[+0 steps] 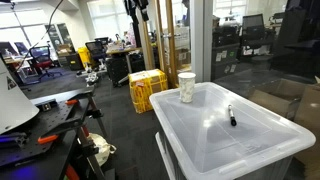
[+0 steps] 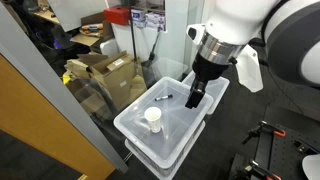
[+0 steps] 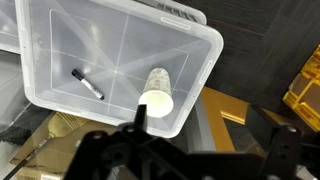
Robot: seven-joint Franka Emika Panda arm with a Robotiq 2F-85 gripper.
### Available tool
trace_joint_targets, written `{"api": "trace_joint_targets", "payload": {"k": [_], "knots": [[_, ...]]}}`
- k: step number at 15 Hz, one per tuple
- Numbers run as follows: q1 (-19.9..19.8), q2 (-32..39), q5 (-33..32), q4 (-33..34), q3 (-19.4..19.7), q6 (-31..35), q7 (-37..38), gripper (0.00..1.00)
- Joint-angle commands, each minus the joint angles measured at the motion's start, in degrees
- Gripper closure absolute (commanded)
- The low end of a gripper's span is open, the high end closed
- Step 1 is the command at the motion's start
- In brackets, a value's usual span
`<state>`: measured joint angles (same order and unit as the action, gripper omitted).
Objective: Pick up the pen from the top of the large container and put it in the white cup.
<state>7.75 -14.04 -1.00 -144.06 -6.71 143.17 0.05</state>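
Observation:
The large translucent container [image 1: 255, 145] [image 2: 135, 130] [image 3: 60, 40] has its lid on. The short black pen [image 1: 231, 116] [image 2: 165, 97] [image 3: 87, 84] lies flat on the lid. The white cup [image 1: 187, 87] [image 2: 152, 118] [image 3: 157, 92] stands upright on the lid near a corner, apart from the pen. My gripper [image 2: 195, 96] [image 3: 205, 130] hangs well above the container, off to one side of the pen and cup. Its fingers are spread wide and hold nothing. In an exterior view only its tips show at the top edge [image 1: 139, 8].
A yellow crate stands on the floor beside the container. Cardboard boxes [image 2: 110, 75] sit behind a glass partition [image 2: 60, 110]. Office chairs and desks [image 1: 40, 60] fill the far room. A tripod stand [image 2: 270, 140] is on the floor.

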Motion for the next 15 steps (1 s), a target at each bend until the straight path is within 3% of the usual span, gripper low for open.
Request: {"api": "trace_joint_targets", "payload": {"k": [1, 7, 15], "knots": [[-0.13, -0.02, 0.07, 0.07, -0.14, -0.12, -0.05, 0.00], [-0.21, -0.08, -0.26, 0.04, -0.10, -0.18, -0.38, 0.00], [-3.10, -3.76, -6.57, -1.04, 2.23, -0.39, -3.72, 0.00]]}}
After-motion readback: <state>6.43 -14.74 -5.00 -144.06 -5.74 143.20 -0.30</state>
